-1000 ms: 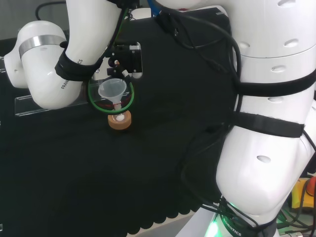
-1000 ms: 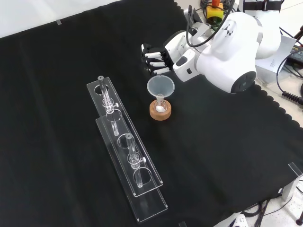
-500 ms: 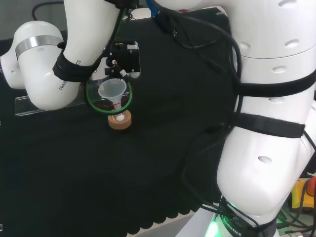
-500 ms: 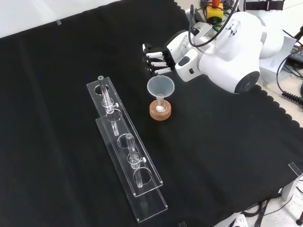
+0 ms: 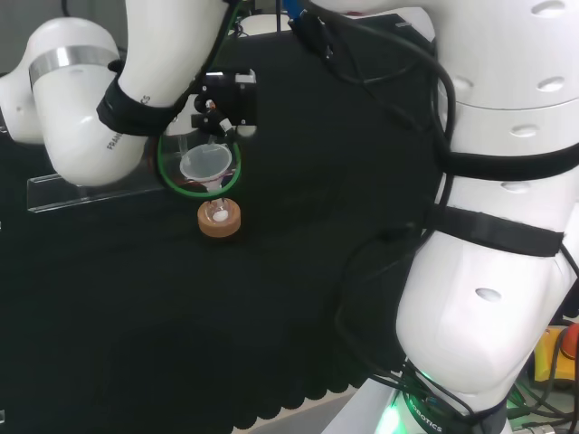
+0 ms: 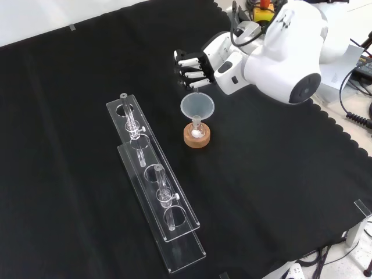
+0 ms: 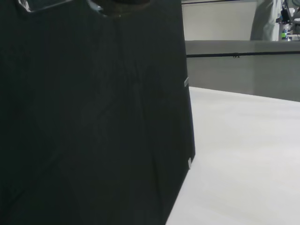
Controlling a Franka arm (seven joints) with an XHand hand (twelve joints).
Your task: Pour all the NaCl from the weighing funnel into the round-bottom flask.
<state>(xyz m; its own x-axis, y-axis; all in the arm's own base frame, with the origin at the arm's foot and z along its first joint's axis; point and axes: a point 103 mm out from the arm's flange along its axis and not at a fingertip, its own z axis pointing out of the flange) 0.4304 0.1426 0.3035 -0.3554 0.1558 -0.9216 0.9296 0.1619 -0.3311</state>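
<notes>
Front view shows the hand with curled fingers, just above the funnel sitting in the flask on its cork ring, so a bump could tip it and spill salt onto the table.

front view: my hand is just above the funnel | funnel sits in the flask on its cork ring | two racks lie left of the ring, close together | head view: racks lie behind the funnel
</notes>
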